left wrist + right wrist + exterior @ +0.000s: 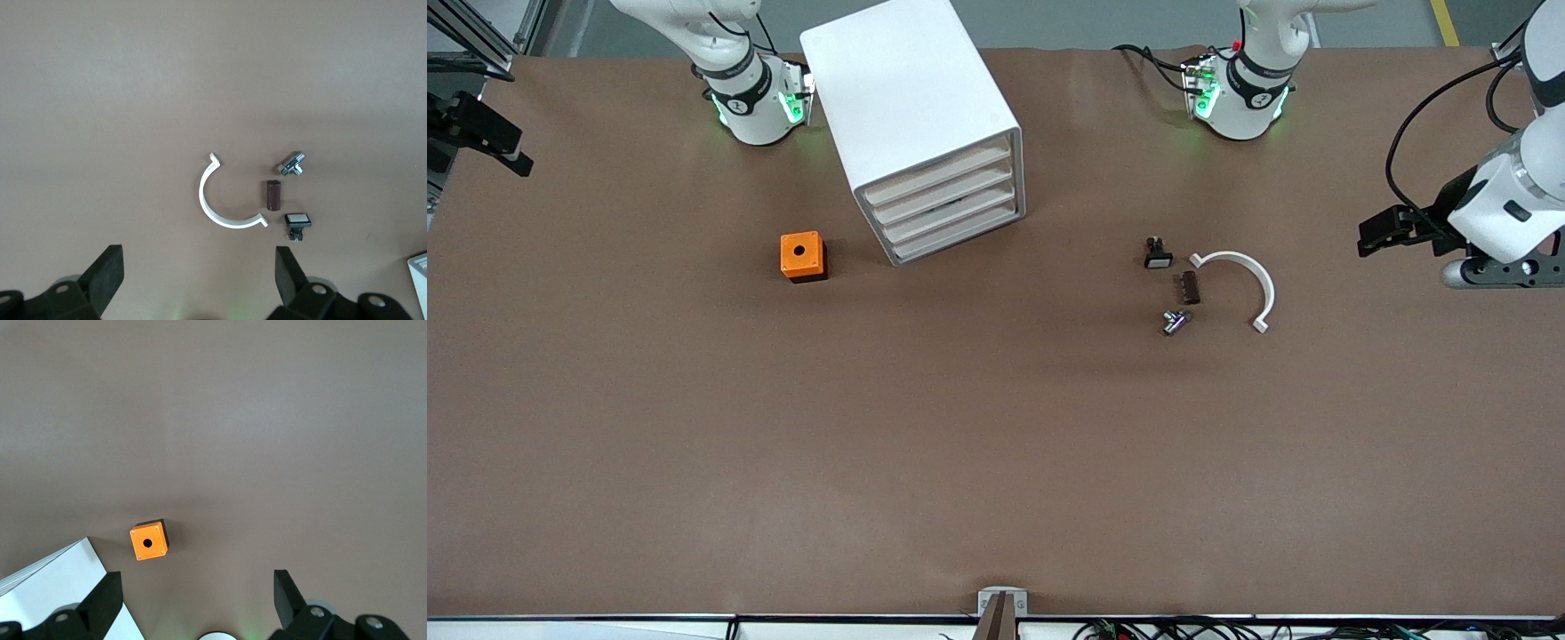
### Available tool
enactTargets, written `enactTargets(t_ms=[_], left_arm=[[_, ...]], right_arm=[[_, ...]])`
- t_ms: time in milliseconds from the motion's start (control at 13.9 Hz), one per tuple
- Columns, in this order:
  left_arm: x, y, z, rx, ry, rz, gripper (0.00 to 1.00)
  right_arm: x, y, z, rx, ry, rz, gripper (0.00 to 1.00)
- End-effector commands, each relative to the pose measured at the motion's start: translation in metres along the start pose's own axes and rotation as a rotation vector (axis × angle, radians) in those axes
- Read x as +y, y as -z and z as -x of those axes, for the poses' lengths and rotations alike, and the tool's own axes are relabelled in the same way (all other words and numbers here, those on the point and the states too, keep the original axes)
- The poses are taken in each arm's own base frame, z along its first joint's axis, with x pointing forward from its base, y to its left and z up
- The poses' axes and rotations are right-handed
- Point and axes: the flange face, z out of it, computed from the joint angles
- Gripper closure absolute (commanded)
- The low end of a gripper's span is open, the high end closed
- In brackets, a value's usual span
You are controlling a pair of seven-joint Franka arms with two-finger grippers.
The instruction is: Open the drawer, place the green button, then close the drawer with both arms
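Note:
The white cabinet (pixel 911 107) stands between the arms' bases, its four beige-fronted drawers all shut. The drawer (pixel 959 236) is the lowest one. The button (pixel 1176 322) (pixel 291 164) lies on its side toward the left arm's end and looks silvery and bluish. My left gripper (pixel 1371 238) (pixel 199 273) hangs high and open over the table near that end, with nothing between its fingers. My right gripper (pixel 511 151) (pixel 197 597) hangs high and open at the right arm's end, also with nothing in it. A corner of the cabinet (pixel 47 587) shows below it.
An orange cube with a hole (pixel 803 256) (pixel 148 541) sits beside the cabinet, toward the right arm's end. Next to the button lie a black white-capped button (pixel 1158 253) (pixel 297 223), a brown cylinder (pixel 1190 287) (pixel 273 195) and a white arc (pixel 1240 284) (pixel 223 197).

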Motion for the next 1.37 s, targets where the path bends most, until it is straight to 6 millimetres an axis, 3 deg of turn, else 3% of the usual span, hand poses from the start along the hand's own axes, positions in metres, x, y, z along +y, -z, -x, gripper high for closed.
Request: enactTargets(t_ms=[0,433,577,1298], left_arm=[[0.003,0.016,-0.007,0.028,-0.005,-0.005,0.00],[-0.004,0.038,-0.005,0.077,-0.013,-0.001,0.00],[-0.003,0.053,-0.007,0.110,-0.012,-0.001,0.00],[-0.006,0.051,-0.006,0.095,-0.013,-0.006,0.00]], right_arm=[[0.003,0.002,0.006,0.002,-0.014,-0.008,0.00],[0.004,0.000,0.009,-0.020,-0.019,-0.008,0.00],[0.005,-0.001,0.009,-0.021,-0.022,-0.008,0.00],[0.005,-0.001,0.009,-0.021,-0.022,-0.007,0.00]])
